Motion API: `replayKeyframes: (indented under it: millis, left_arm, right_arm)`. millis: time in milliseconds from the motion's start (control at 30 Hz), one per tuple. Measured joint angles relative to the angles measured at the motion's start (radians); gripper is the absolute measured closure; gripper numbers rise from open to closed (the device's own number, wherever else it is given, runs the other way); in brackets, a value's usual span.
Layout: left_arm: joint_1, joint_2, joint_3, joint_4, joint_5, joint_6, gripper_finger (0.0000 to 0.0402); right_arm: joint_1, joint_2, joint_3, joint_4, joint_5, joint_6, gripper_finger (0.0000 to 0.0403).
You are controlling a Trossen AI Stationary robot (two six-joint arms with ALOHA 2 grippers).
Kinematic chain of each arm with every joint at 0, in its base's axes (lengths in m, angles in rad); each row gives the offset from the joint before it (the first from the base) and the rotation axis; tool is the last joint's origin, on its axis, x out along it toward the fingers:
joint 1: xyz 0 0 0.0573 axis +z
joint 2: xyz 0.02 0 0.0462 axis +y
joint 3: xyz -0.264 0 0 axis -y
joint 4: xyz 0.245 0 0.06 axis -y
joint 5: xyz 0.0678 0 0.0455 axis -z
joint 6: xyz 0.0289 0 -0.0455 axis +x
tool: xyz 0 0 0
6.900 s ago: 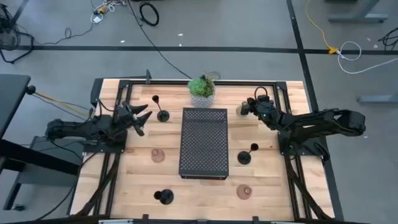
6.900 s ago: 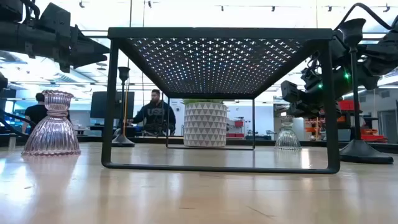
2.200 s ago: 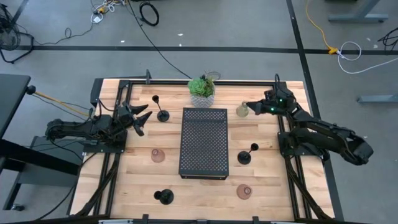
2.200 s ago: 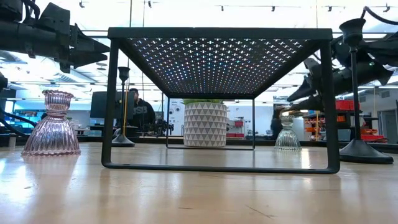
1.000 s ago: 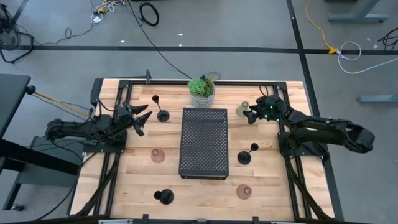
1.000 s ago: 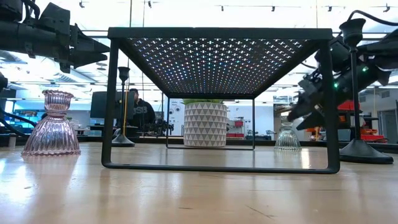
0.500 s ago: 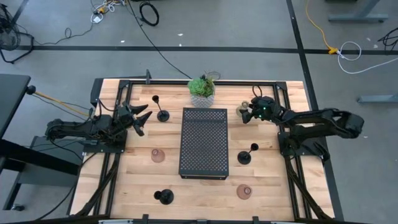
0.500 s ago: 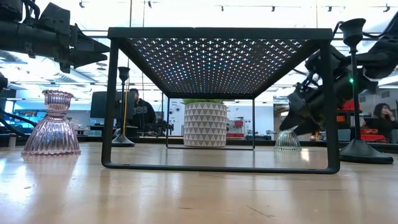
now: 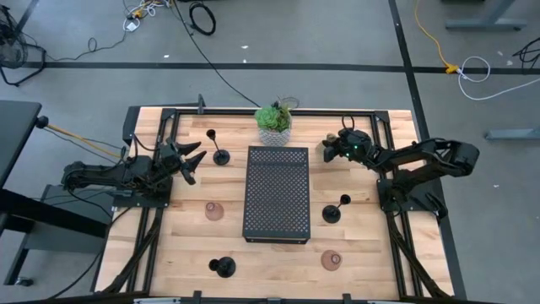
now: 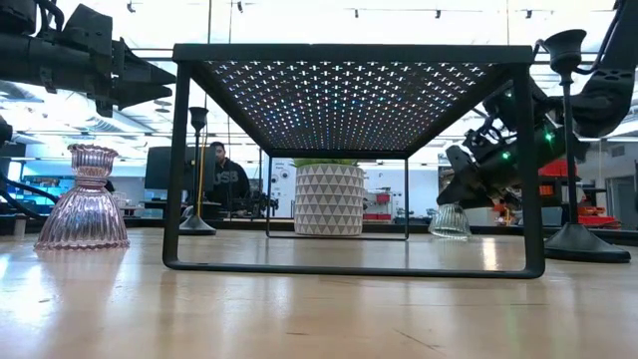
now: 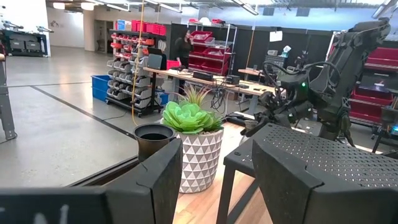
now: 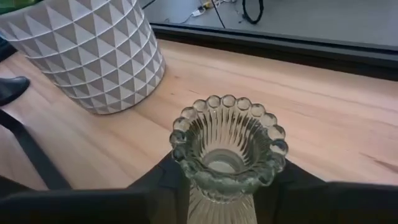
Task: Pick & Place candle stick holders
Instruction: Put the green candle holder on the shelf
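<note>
Right gripper point(image 9: 331, 150) clamped on clear ribbed glass cup point(image 12: 227, 146), upper right of centre, high view, tilted in low view. Left gripper point(image 9: 192, 160) jaws wide, empty, left side.

Right gripper point(image 9: 331, 151) low at the table's far right, jaws clamped; left gripper point(image 9: 192, 160) idle, jaws apart.
</note>
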Motion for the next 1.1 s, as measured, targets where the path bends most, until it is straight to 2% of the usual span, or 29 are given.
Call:
replayKeyframes:
  millis: [233,333,433,600,733,800,867,1000,1100]
  left_arm:
    - [0.000,0.000,0.000,0.000,0.000,0.000,0.0204]
    - [0.000,0.000,0.000,0.000,0.000,0.000,0.0204]
    - [0.000,0.000,0.000,0.000,0.000,-0.001,0.0204]
    - [0.000,0.000,0.000,0.000,0.000,0.000,0.0204]
    - [0.000,0.000,0.000,0.000,-0.001,0.000,0.0204]
    - [0.000,0.000,0.000,0.000,0.000,0.000,0.0204]
    - [0.000,0.000,0.000,0.000,0.000,0.000,0.0204]
    - [0.000,0.000,0.000,0.000,0.000,0.000,0.0204]
    - [0.000,0.000,0.000,0.000,0.000,0.000,0.0204]
  right_arm:
    - [0.003,-0.061,0.015,-0.040,-0.070,0.090,0.0294]
    - [0.015,-0.127,0.096,-0.180,-0.114,0.081,0.0294]
    - [0.038,-0.207,0.239,-0.463,-0.132,0.014,0.0294]
    - [0.088,-0.322,0.542,-0.920,-0.039,-0.133,0.0294]
    - [0.180,-0.353,0.721,-1.076,-0.022,-0.139,0.0294]
    - [0.261,-0.354,0.787,-1.159,0.026,-0.115,0.0294]
    - [0.351,-0.340,0.816,-1.193,0.088,-0.071,0.0294]
    - [0.517,-0.301,0.845,-1.150,0.215,0.018,0.0294]
    - [0.597,-0.229,0.843,-1.081,0.239,0.036,0.0294]
